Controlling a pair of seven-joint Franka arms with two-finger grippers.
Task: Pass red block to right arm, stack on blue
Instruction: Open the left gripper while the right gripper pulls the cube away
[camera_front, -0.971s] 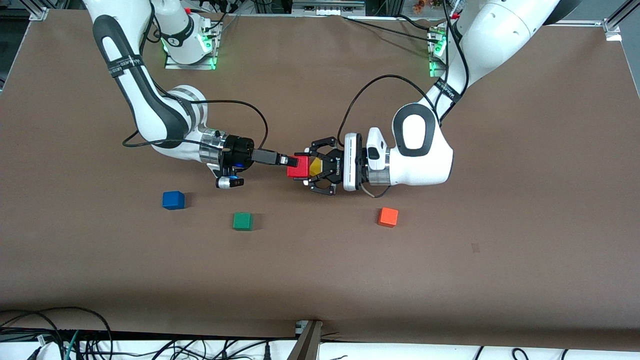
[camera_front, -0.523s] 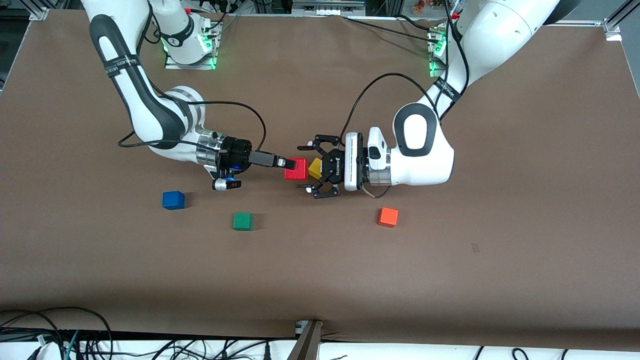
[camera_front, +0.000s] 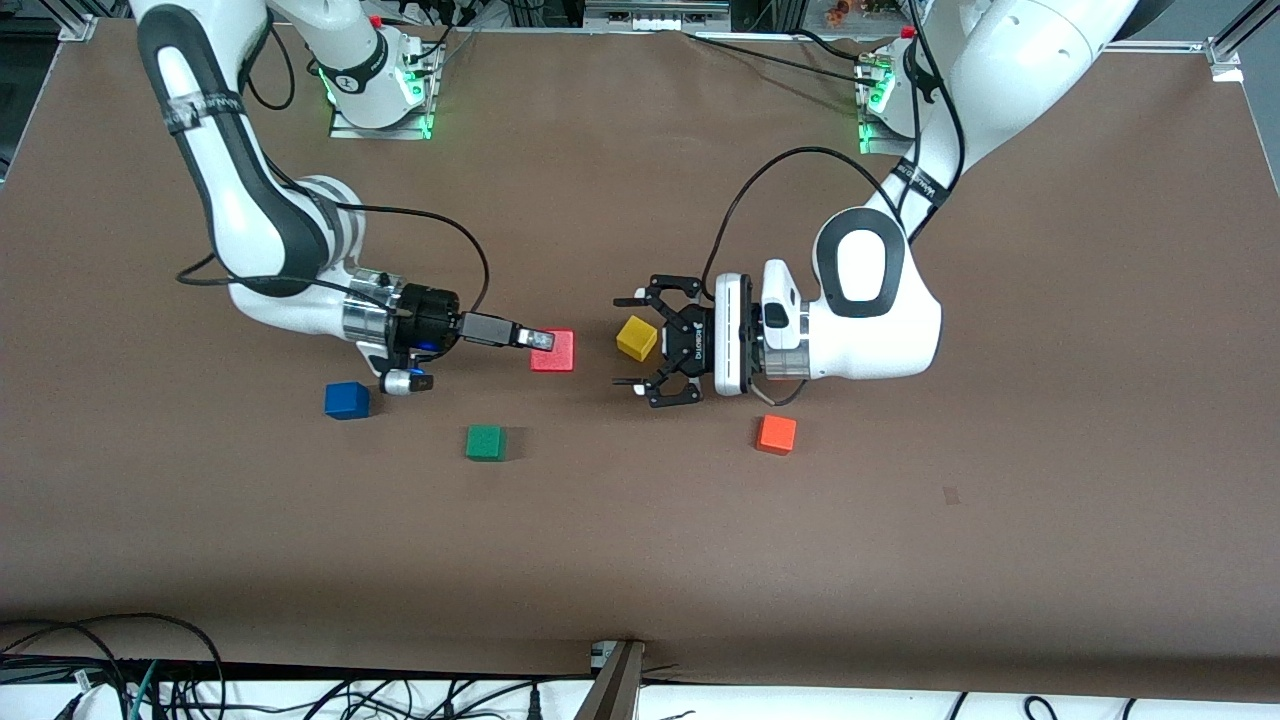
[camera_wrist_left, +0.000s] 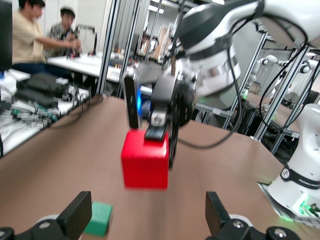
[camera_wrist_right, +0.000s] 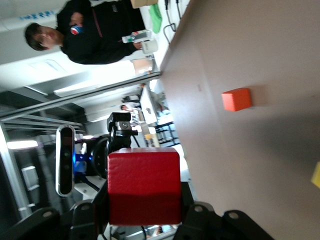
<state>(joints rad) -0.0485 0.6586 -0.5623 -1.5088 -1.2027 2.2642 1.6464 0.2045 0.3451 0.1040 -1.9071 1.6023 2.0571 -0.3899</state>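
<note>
Gripping the red block (camera_front: 553, 351) by two flat faces above the table, the right gripper (camera_front: 541, 340) looks secure. The left gripper (camera_front: 640, 346) hangs spread over the yellow cube (camera_front: 636, 337). Light and rigid, it should set squarely on the blue cube (camera_front: 346, 400).

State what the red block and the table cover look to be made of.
Red block: likely painted wood or hard plastic; crisp square edges, an even matte red face, no dent where the right gripper clamps it. Table cover: seemingly a matte brown paper or felt-like sheet; flat, no glare, faint creases.
</note>
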